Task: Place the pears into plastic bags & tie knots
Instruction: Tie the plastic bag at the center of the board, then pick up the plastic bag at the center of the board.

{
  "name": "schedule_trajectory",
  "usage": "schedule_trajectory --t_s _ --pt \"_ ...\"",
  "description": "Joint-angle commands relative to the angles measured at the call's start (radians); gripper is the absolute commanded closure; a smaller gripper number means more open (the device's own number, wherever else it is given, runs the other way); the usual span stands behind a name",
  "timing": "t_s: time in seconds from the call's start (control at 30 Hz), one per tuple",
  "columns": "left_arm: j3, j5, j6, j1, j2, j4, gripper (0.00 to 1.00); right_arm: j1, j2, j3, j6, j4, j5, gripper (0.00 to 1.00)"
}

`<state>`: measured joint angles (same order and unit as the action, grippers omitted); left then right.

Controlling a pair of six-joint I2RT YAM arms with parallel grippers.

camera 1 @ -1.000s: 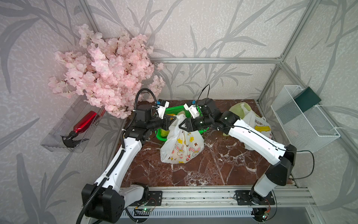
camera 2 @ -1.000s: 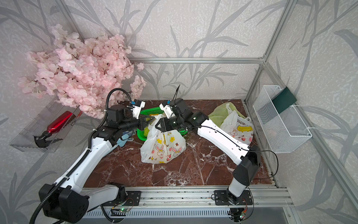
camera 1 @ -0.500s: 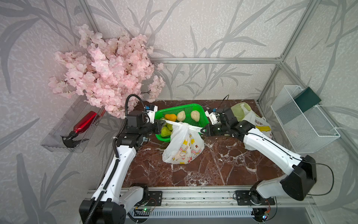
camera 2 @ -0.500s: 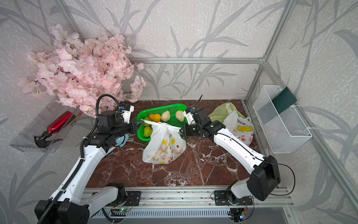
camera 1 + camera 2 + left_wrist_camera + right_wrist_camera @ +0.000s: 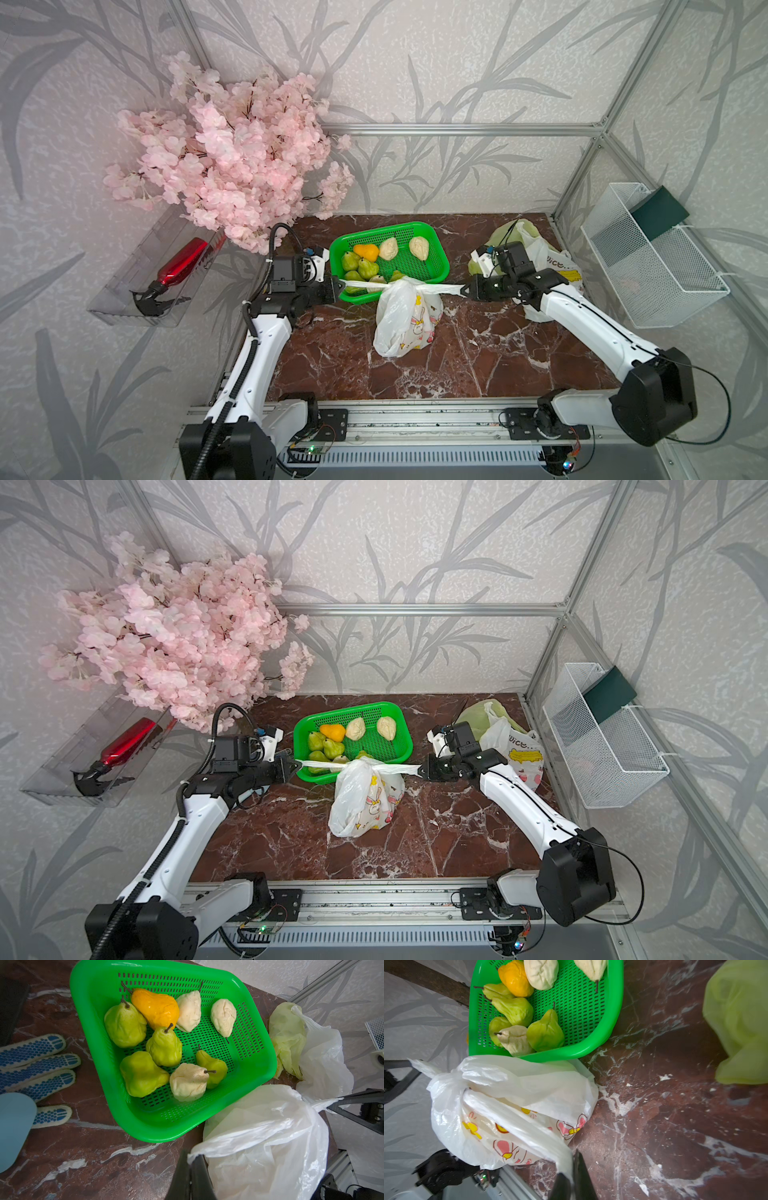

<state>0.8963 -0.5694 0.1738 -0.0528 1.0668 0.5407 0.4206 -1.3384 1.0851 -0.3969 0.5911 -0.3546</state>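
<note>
Counter (image 5: 478, 365): red-brown marble, walled at the back and both side edges, with a metal rail along the front edge.
Green mesh basket (image 5: 382, 228): at the back edge, about midway along it.
Pears (image 5: 164, 1047): 8 loose in the basket: 4 green, 3 cream-white, 1 orange. Most crowd its left half, and much of the mesh floor of the right half is bare.
Rabbit-print bag (image 5: 405, 324): middle of the counter, just in front of the basket. Its lower part rests on the marble and its top touches the basket's front rim. What is inside cannot be made out through the plastic.
Knot (image 5: 412, 286): a tight white bunch at the bag's gathered neck, over the basket's front rim.
Handle strips (image 5: 444, 288): 2, running level out of the knot, 1 toward each side edge, both pulled taut.
Left jaws: closed on the end of the left strip, just beside the basket's front left corner.
Right jaws: closed on the end of the right strip, above bare marble between the basket and the bags in the back right corner.
Yellow-green bag (image 5: 505, 232): crumpled in the back right corner.
Second white bag (image 5: 559, 266): at the right edge, touching the yellow-green bag; the right arm (image 5: 582, 320) crosses in front of it.
Work glove (image 5: 37, 1064): flat on the marble near the basket, apart from it.
Open room: but for the rabbit-print bag, the front half of the counter is bare marble from side edge to side edge, and the arms cross only its front corners.
Blossom branch (image 5: 232, 166): overhangs the back left corner.
</note>
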Motion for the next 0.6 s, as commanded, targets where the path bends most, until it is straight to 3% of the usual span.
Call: schedule_trajectory --t_s 0.0,0.03,0.1,0.17,0.27,0.47,0.5,0.57 --pt "0.089 -0.079 -0.019 -0.007 -0.01 0.008 0.87 0.161 -0.003 0.149 0.129 0.191 0.26 0.46" --pt "0.109 -0.088 -0.019 0.008 -0.01 0.026 0.8 0.233 -0.026 0.202 0.143 0.23 0.324 0.34" --pt "0.147 -0.063 -0.04 0.02 -0.011 0.075 0.7 0.344 -0.094 0.289 0.152 0.277 0.404 0.21" --pt "0.188 -0.002 -0.059 0.021 -0.015 0.119 0.64 0.442 -0.183 0.365 0.169 0.266 0.431 0.12" --pt "0.229 0.061 -0.063 0.02 -0.006 0.137 0.62 0.501 -0.331 0.468 0.177 0.239 0.395 0.06" --pt "0.242 0.025 -0.038 0.025 0.004 0.096 0.62 0.54 -0.57 0.627 0.211 0.258 0.353 0.09" --pt "0.238 0.021 -0.033 0.025 0.005 0.087 0.62 0.539 -0.592 0.639 0.216 0.269 0.358 0.14" --pt "0.229 0.002 -0.031 0.029 0.005 0.067 0.63 0.536 -0.611 0.653 0.23 0.288 0.377 0.38"
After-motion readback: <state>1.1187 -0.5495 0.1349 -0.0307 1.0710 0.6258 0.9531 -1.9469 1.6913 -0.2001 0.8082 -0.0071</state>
